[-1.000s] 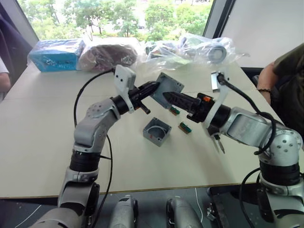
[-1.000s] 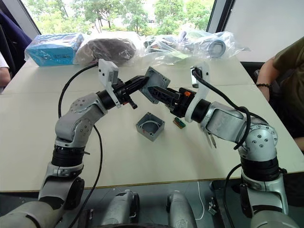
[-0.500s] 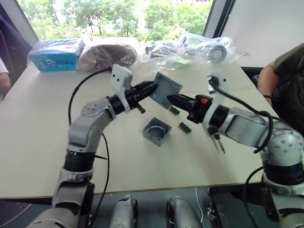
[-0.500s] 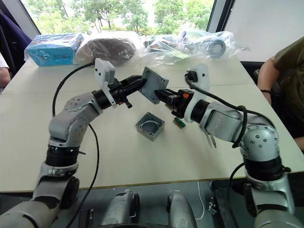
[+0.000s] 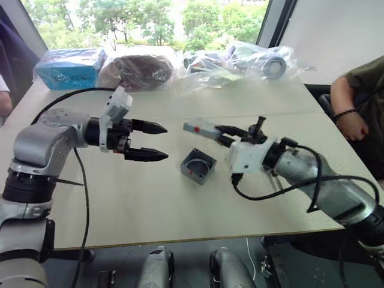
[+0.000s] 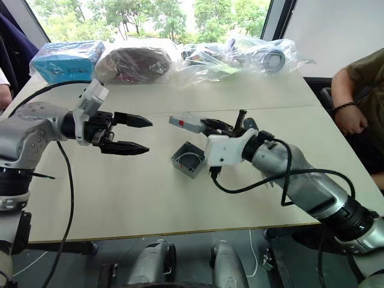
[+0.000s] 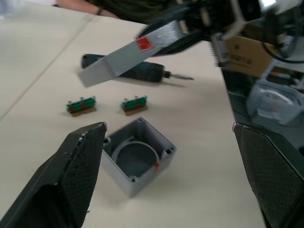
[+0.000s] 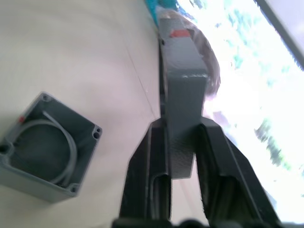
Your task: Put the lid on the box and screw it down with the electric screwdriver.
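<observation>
Grey lid (image 7: 124, 56) — red mark; grey box (image 5: 198, 167); dark screwdriver (image 7: 128, 69).

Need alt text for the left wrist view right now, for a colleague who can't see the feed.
The right pincer holds the shallow grey metal lid with a red mark tilted in the air above the open square grey metal box on the pale table. Behind lie the dark pen-shaped electric screwdriver and two small green-red parts.

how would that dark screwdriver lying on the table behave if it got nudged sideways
The electric screwdriver is a slim cylinder lying flat on the table, so it would probably roll rather than tip. It looks rigid. Its smooth body may be slippery to pinch.
</observation>
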### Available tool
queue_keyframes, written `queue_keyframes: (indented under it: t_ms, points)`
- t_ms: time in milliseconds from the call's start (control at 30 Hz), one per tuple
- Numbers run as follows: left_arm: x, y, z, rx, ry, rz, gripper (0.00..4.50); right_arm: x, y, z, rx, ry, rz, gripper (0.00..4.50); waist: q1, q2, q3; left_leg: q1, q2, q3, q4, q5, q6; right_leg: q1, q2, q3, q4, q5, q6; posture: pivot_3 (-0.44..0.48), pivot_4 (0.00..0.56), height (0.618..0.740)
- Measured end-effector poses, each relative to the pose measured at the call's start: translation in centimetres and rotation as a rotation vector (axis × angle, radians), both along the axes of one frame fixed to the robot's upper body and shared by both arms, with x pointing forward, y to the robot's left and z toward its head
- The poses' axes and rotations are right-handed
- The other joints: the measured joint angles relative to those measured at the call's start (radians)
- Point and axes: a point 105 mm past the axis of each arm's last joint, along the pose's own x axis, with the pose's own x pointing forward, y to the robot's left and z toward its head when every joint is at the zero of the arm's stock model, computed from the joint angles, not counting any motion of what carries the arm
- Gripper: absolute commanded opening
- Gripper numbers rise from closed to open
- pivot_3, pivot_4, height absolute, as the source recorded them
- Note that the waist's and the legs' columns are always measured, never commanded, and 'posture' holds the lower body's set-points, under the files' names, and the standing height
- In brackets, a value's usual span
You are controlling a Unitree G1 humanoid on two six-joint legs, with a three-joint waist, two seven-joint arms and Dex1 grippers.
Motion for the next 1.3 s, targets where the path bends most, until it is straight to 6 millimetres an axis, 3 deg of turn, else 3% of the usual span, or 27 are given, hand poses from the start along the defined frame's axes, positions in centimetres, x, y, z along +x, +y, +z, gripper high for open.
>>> queue_keyframes:
  t_ms: [100,133,267,567,833,1300]
  points:
    - [0.2,0.3,0.4,0.031,-0.019,-0.039,4.48,-0.4,0.5,-1.6,-0.147,-0.185,0.026,0.19,0.000,-0.001,0.000,-0.001,0.000,0.000,0.000,0.000,0.000,0.000,0.000,0.000,0.000,0.000,0.000,0.000,0.150,0.740]
    - [0.7,0.6,1.1,0.051,-0.051,-0.044,4.48,-0.9,0.7,-4.3,-0.233,-0.267,0.038,0.19,0.002,-0.001,0.000,-0.001,0.000,0.001,0.000,0.000,0.000,0.000,0.000,0.000,0.000,0.000,0.000,0.000,0.150,0.740]
    - [1.2,1.0,1.1,0.071,-0.066,-0.046,4.48,-1.7,1.1,-8.0,-0.276,-0.284,0.031,0.19,-0.002,-0.001,0.000,-0.001,0.000,0.002,0.000,0.000,-0.001,0.000,0.000,0.001,0.000,0.000,0.000,0.000,0.150,0.740]
    - [1.2,1.0,0.7,0.085,-0.050,-0.065,4.48,-1.2,1.5,-8.2,-0.320,-0.420,-0.015,0.19,-0.009,-0.001,0.000,0.000,0.000,0.001,0.000,0.001,-0.001,0.000,0.000,0.001,0.001,0.000,0.001,0.000,0.150,0.740]
    - [0.8,0.7,0.8,0.091,-0.055,-0.078,4.48,-0.6,1.6,-9.5,-0.334,-0.396,-0.019,0.19,-0.009,-0.001,0.000,0.000,0.000,0.001,0.000,0.001,-0.001,0.000,0.000,0.001,0.001,0.000,0.002,0.000,0.150,0.740]
    - [0.7,0.8,0.5,0.087,-0.043,-0.065,4.48,-0.3,1.3,-9.9,-0.338,-0.387,-0.019,0.19,-0.021,-0.001,0.000,0.001,0.000,0.000,0.000,0.001,-0.001,0.000,0.000,0.001,0.005,0.001,0.004,0.000,0.150,0.740]
